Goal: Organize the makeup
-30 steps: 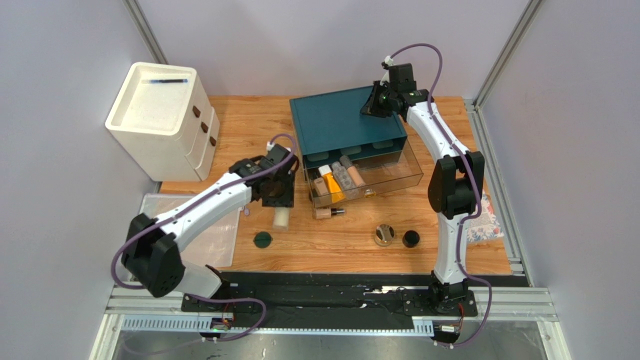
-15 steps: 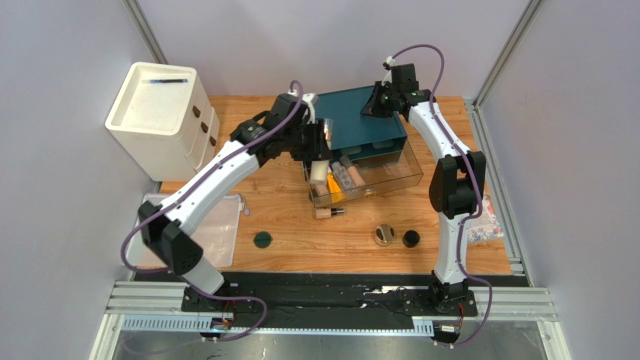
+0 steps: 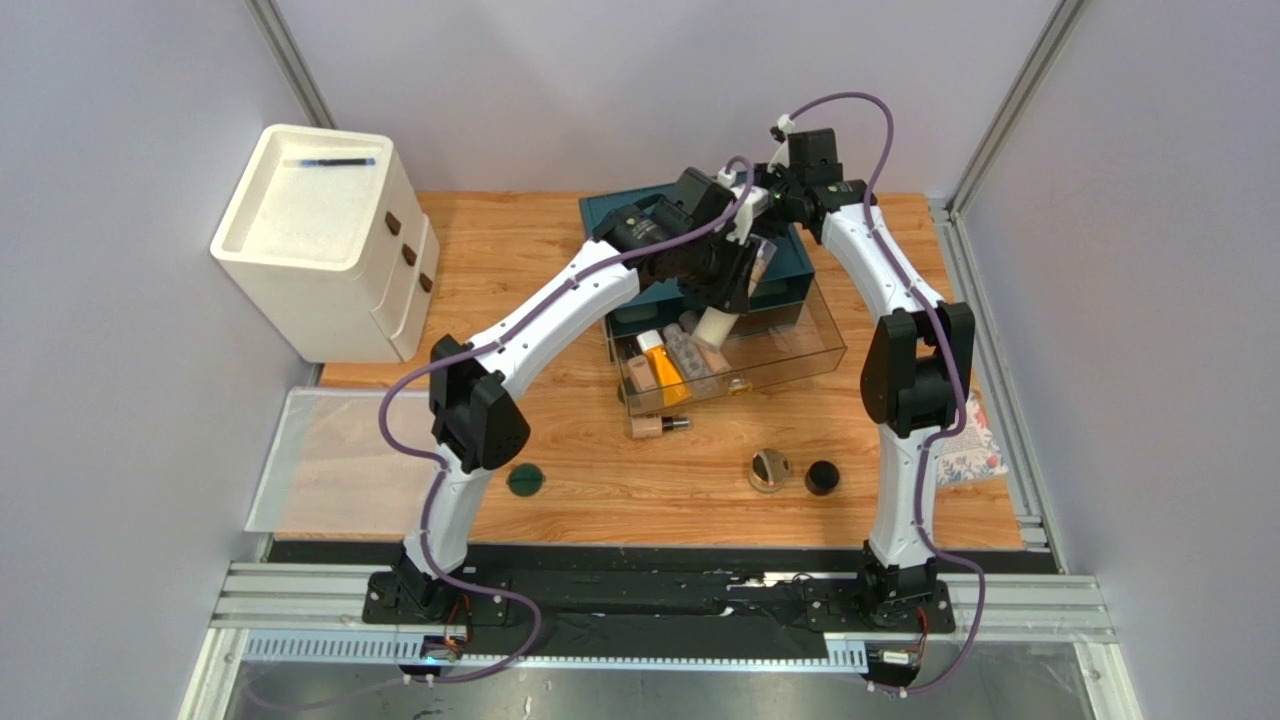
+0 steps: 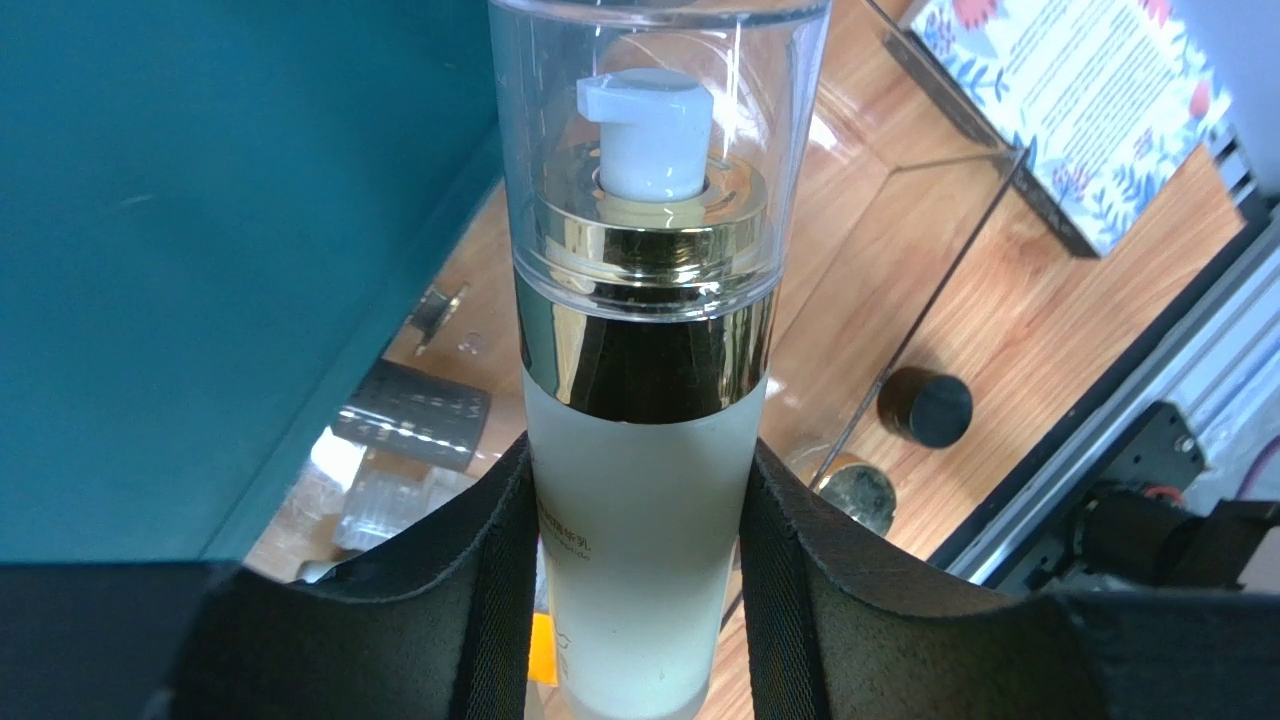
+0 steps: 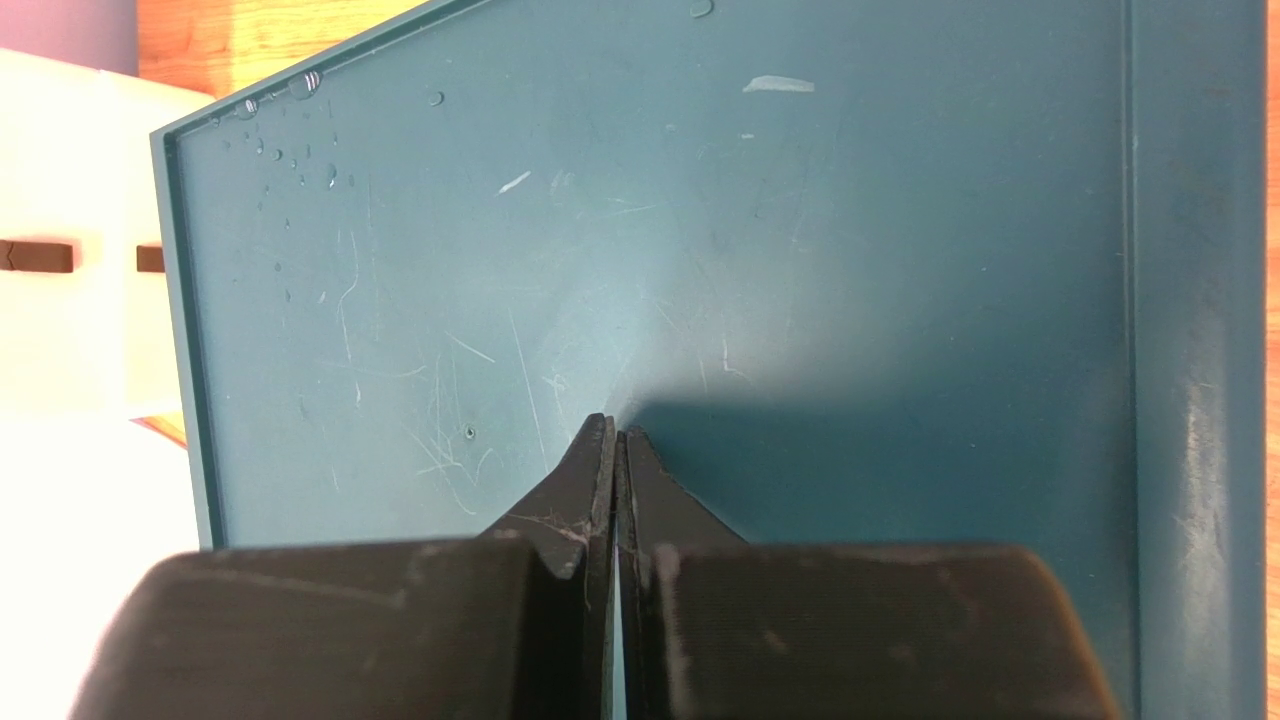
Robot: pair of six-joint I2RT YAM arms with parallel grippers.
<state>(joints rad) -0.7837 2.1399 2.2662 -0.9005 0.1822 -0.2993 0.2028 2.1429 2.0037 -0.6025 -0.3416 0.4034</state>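
Note:
My left gripper (image 3: 723, 290) is shut on the cream bottle (image 3: 711, 323) and holds it, cap up, above the pulled-out clear drawer (image 3: 819, 354) of the teal box (image 3: 661, 225). In the left wrist view the frosted bottle (image 4: 646, 495) fills the space between both pads. The drawer holds an orange tube (image 3: 666, 375) and beige and grey tubes (image 3: 691, 354). A foundation tube (image 3: 655, 426) lies on the table in front of it. Two round jars (image 3: 769, 470) (image 3: 822, 477) and one green disc (image 3: 525, 480) sit nearer. My right gripper (image 3: 762, 206) is shut, its tips (image 5: 616, 428) on the teal box top (image 5: 842, 225).
A white drawer cabinet (image 3: 323, 240) stands at the back left. A clear plastic tray (image 3: 353, 465) lies at the table's left edge. A floral pouch (image 3: 963, 443) lies at the right edge behind the right arm.
My left arm has carried the cream bottle from the table left of the drawer up and to the right, over the open drawer. The right arm has not moved.

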